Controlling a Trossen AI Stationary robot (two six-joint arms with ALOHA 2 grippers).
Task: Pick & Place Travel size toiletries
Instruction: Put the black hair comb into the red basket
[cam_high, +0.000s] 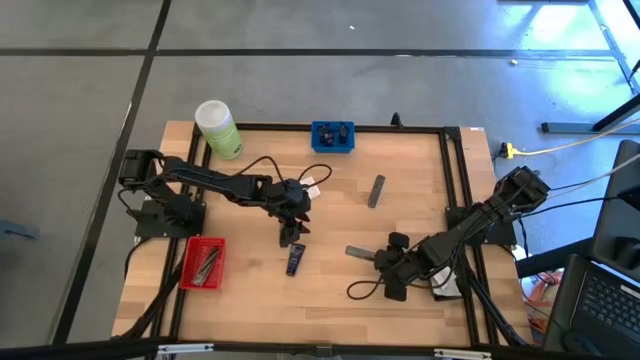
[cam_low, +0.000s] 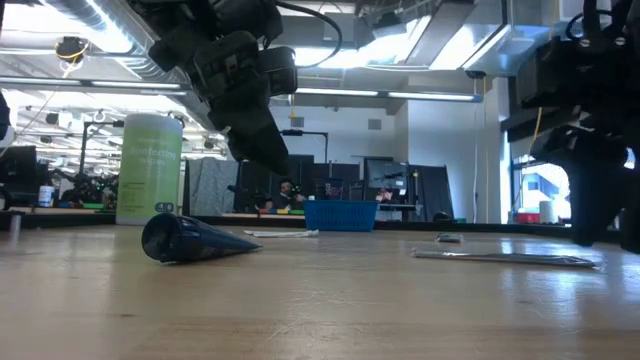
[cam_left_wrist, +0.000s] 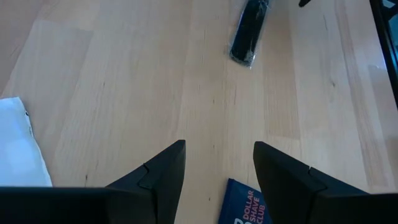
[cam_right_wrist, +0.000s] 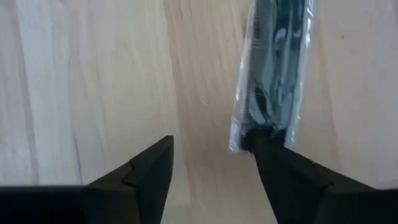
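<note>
Navy tube (cam_left_wrist: 249, 206) lies beneath open left jaws.

Matt pale wood table (cam_high: 400, 300); glossy clear plastic packet (cam_right_wrist: 273, 74).

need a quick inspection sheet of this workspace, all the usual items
surface: pale wooden table in a black frame
job's things: dark navy tube lying flat; clear packet by the right pincer; slim grey tube mid-table; flat white sachet; grey items in the red tray
clutter: big light-green bottle with white cap; blue tray at the far edge
grippers: left pincer open, above the navy tube; right pincer open, one finger above the packet's end
cables: black cables along both arms
surroundings: grey floor, yellow cord
</note>
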